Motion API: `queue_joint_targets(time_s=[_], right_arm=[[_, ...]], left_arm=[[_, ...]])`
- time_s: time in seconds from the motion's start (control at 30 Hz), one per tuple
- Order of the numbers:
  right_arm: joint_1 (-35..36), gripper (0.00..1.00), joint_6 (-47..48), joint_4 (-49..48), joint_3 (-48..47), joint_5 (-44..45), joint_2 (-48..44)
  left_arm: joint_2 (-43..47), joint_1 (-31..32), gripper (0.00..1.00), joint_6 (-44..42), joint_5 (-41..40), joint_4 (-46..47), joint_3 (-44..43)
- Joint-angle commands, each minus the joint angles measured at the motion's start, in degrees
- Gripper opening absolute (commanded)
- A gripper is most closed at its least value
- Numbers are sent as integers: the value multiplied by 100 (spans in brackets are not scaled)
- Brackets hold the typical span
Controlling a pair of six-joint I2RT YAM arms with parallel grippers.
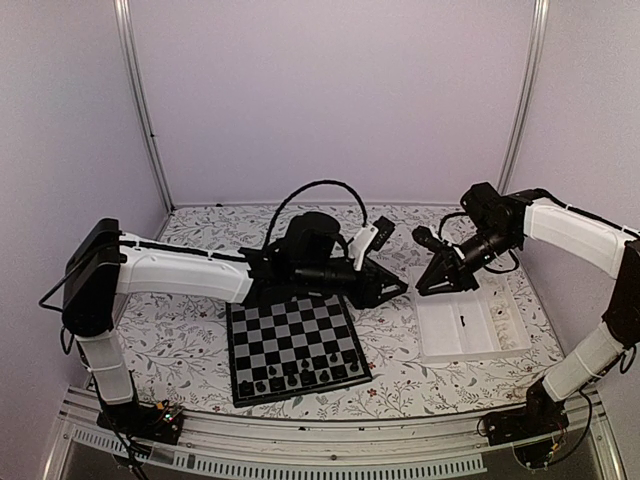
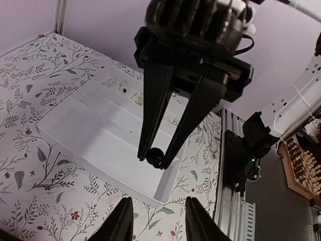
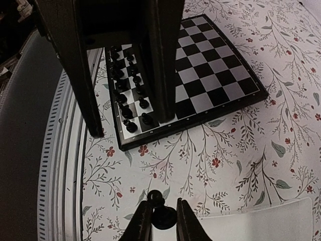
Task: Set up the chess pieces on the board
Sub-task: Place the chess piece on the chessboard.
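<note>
the right gripper [image 3: 163, 205] is clamping a black chess piece [image 3: 161, 215] at the tray's [image 1: 470, 352] left edge. the left gripper [image 2: 158, 201] is hovering past the board's [image 1: 290, 330] right edge, jaws apart.

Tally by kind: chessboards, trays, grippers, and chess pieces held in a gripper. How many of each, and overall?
Flat black-and-grey square chessboard: 1
White plastic compartmented tray: 1
Black two-finger grippers, left gripper and right gripper: 2
Tiny black chess piece held by the right gripper: 1
Total: 5
</note>
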State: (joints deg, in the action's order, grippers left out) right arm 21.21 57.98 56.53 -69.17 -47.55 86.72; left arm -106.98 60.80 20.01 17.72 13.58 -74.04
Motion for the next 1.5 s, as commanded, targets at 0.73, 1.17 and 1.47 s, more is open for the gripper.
queue_joint_targets(time_s=[0.73,1.17,1.47], right_arm=[[749,18,-554,-31,-352,-351,-14],[781,20,-587,-107,-319,-356,-74],[739,51,-587,-168,-262,-238,-223]], left_arm=[[-110,240,23,0,37,185,-20],[-133,223,6,-107,114,104,-58],[335,200,5,-571,-417,-1046,197]])
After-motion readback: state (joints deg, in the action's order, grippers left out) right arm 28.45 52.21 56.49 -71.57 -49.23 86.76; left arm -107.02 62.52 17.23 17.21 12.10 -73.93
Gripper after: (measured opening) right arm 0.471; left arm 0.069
